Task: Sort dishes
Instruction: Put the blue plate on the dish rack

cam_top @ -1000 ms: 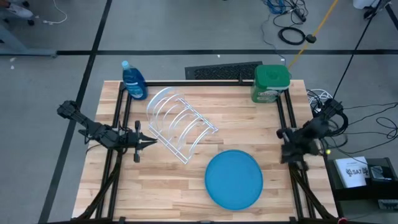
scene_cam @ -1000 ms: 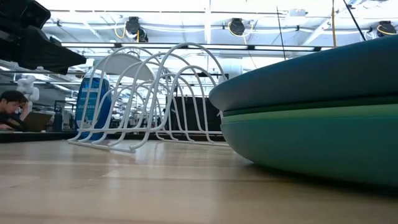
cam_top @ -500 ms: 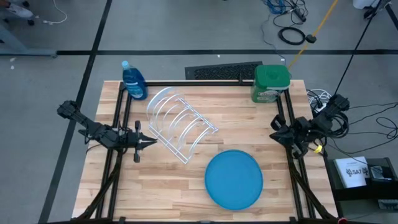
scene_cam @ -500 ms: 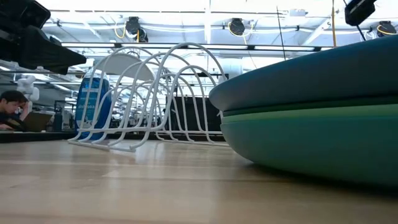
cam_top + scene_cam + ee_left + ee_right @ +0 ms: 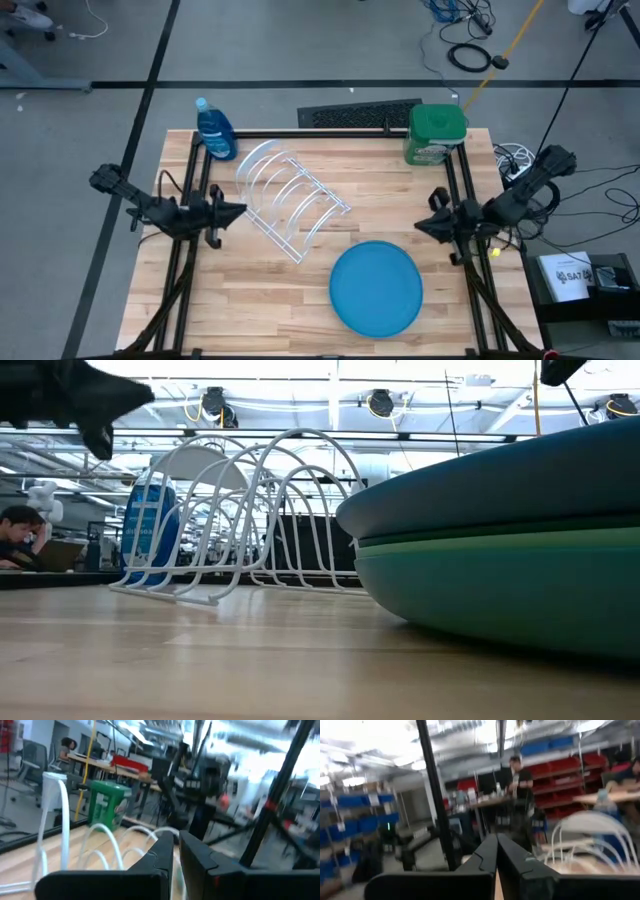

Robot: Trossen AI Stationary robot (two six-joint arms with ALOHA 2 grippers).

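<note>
The dishes outside the rack lie in one stack (image 5: pixel 376 288) on the table's near right part, a blue plate on top. The low view shows the stack from the side: a dark teal-blue plate (image 5: pixel 500 475) over a green one (image 5: pixel 500 590), whose underside rests on the wood. My left gripper (image 5: pixel 238 209) hovers shut at the table's left, just left of the white wire rack (image 5: pixel 290 200). My right gripper (image 5: pixel 420 227) hovers shut at the table's right, on the far right side of the stack. Both are empty.
The white wire rack (image 5: pixel 240 520) stands at the table's middle left, with a white plate in it. A blue soap bottle (image 5: pixel 215 130) stands at the far left corner and a green-lidded tub (image 5: pixel 436 135) at the far right. People sit in the room beyond (image 5: pixel 20 535).
My right gripper has swung from beside the table's right edge toward the left, out over the table near the stack. My left gripper has risen and shifted a little toward the far edge. The plates and the rack have stayed where they were.
</note>
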